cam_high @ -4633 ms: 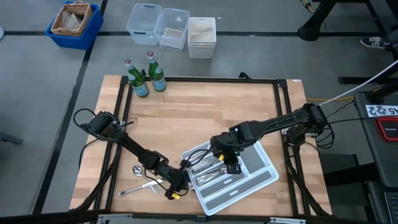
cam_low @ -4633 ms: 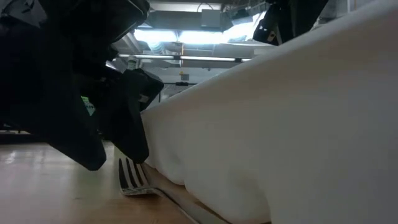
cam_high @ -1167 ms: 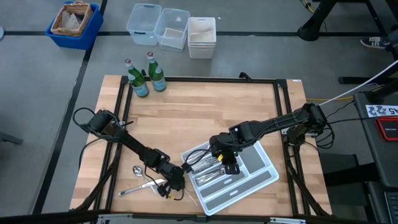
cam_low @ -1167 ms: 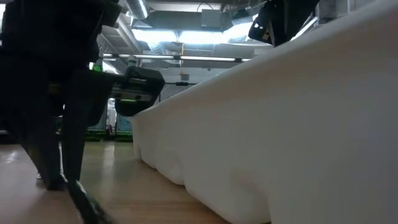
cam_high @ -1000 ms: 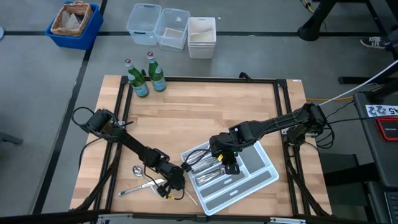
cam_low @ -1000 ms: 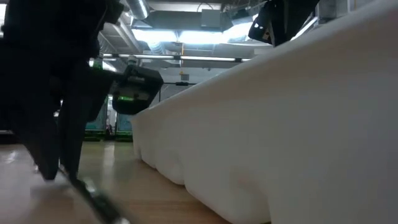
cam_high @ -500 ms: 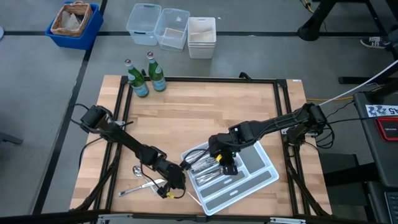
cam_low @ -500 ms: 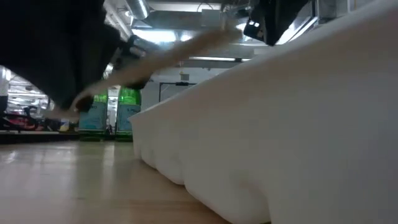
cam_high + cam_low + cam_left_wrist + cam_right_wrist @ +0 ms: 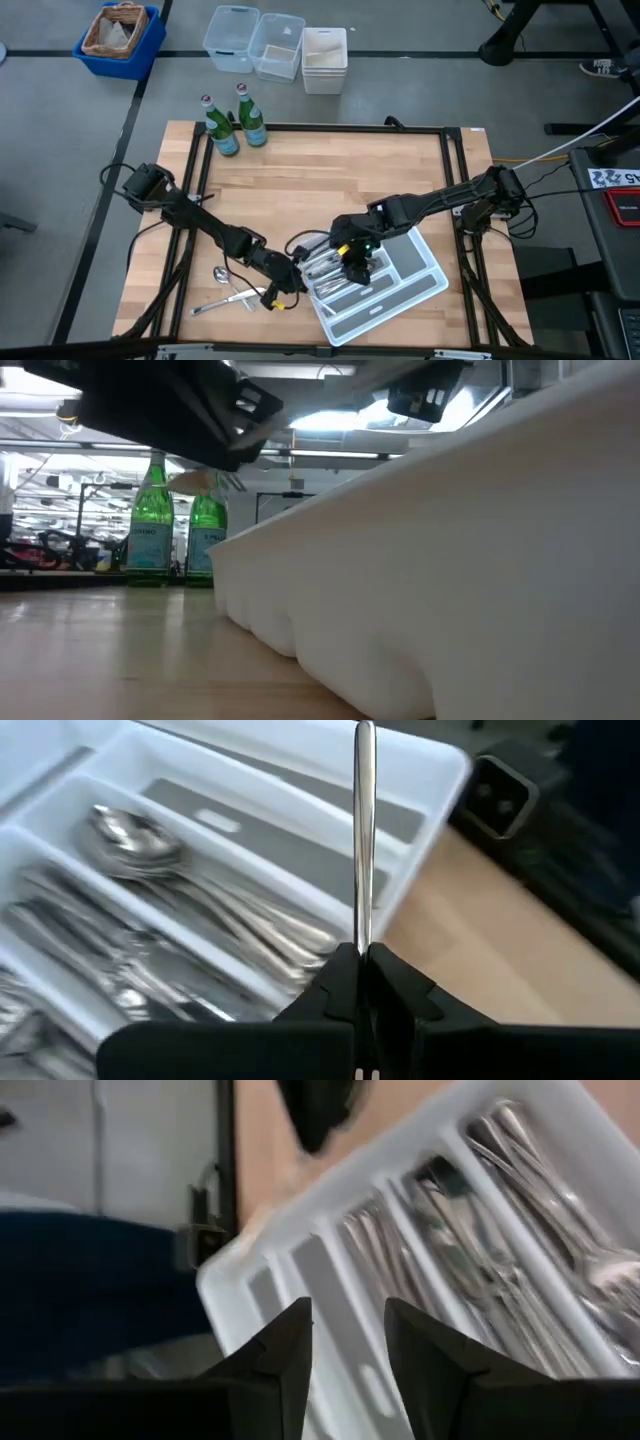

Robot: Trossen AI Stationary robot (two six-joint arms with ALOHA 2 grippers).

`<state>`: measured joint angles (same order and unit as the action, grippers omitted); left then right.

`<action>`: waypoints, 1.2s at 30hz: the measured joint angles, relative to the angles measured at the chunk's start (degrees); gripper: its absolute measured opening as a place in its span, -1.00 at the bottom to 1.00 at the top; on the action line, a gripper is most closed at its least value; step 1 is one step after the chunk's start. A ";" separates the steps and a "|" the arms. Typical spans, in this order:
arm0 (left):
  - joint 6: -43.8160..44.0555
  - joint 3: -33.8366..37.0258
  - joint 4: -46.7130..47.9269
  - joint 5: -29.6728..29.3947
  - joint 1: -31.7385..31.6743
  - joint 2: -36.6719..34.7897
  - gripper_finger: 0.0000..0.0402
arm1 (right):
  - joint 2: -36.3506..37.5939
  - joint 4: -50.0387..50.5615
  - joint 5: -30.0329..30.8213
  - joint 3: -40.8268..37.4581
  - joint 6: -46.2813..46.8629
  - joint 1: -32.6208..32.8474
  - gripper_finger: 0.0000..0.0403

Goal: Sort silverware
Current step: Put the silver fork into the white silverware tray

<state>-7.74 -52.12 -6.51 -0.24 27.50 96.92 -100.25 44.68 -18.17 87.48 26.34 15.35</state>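
Straight ahead of my left gripper [image 9: 362,982] lies the white tray [image 9: 440,765], and that is where this piece wants to go. I have my fingers clamped tight on the handle of a slim piece of silverware [image 9: 364,830]; its long axis runs directly away from the gripper, out over the tray's compartments. It is a fork, as its tines show below my fingers.

Below and ahead of the held piece sit the spoons [image 9: 150,845], bowls together in one channel, with more cutlery [image 9: 95,945] in the channels beside them. The empty grey-floored channel [image 9: 290,855] lies just under the handle's line.

From above, my left gripper [image 9: 283,283] hangs at the tray's near corner [image 9: 322,322], clear of the counter [image 9: 330,180]. My right gripper [image 9: 352,262], fingers spread and holding nothing, is over the tray's middle, just beyond me, so it crowds my path inward. Loose pieces [image 9: 228,290] lie on the counter behind me. Open room is on my side of the tray wall; I'd judge the drop needs the handle aligned with a channel first.
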 joint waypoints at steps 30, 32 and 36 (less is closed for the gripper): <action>-8.00 -0.08 -10.17 -21.62 -6.31 -0.07 -0.97 | -0.02 -4.39 -11.63 -2.51 13.69 -7.50 -0.35; -9.15 -0.07 -11.72 -21.69 -6.33 -0.07 -0.97 | -0.02 -4.35 -11.52 -2.51 13.69 -7.50 -0.35; -10.49 -0.07 -13.72 -21.63 -6.25 -0.07 -0.97 | -0.02 -4.28 -10.05 -2.51 13.69 -7.50 -0.35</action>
<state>-18.23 -52.18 -20.23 -21.87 21.26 96.86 -100.27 40.40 -28.22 84.97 40.03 7.86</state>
